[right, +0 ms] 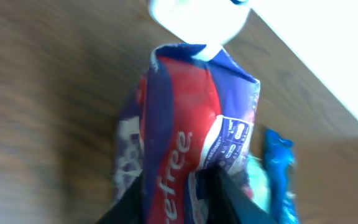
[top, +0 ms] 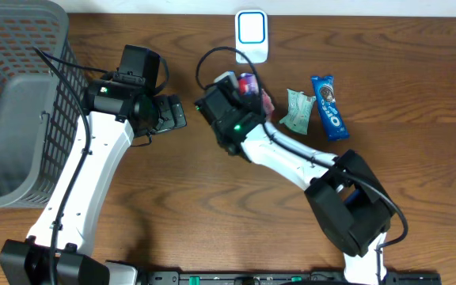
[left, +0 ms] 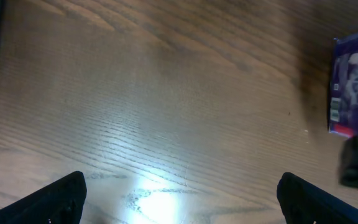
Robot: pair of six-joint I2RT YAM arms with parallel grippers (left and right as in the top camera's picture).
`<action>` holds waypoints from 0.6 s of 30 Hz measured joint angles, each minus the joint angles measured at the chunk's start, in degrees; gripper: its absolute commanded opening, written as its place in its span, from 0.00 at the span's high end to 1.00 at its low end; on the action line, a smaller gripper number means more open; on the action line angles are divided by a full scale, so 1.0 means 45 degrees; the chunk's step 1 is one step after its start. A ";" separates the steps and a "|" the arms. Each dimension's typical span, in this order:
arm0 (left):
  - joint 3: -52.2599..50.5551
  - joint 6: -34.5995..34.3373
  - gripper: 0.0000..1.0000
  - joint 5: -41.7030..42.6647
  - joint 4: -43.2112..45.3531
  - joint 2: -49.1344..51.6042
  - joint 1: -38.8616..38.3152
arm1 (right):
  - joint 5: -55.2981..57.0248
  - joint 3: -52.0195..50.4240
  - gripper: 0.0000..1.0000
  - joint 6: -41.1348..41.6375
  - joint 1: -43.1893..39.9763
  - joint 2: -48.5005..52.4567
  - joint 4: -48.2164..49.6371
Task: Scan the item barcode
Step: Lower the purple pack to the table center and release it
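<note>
packet | between fingers of right gripper, near scanner | clamped or loose: cannot tell

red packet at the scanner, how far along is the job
Done: the red packet is picked up, apparently gripped by the right gripper. In hand: it sits close to the white scanner. Still to do: no sign a scan registered; the left gripper hangs open over the table.

A basket stands at the table's left; the scanner lies far centre, a packet just before it, a pouch and a bar further right.
</note>
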 measured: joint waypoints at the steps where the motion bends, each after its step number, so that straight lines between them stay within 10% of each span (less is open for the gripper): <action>1: 0.0000 0.0000 0.02 0.0000 0.0005 0.0000 0.0000 | -0.0466 0.0073 0.64 0.0311 0.0092 0.0000 0.0000; 7: 0.0000 0.0000 0.02 0.0000 0.0000 0.0000 0.0000 | -0.3847 0.1044 0.33 0.1695 0.0073 -0.0005 -0.0806; 18: 0.0000 0.0000 0.02 0.0000 0.0000 0.0000 0.0000 | -0.8820 0.4959 0.17 0.2720 -0.2137 -0.0024 -0.4221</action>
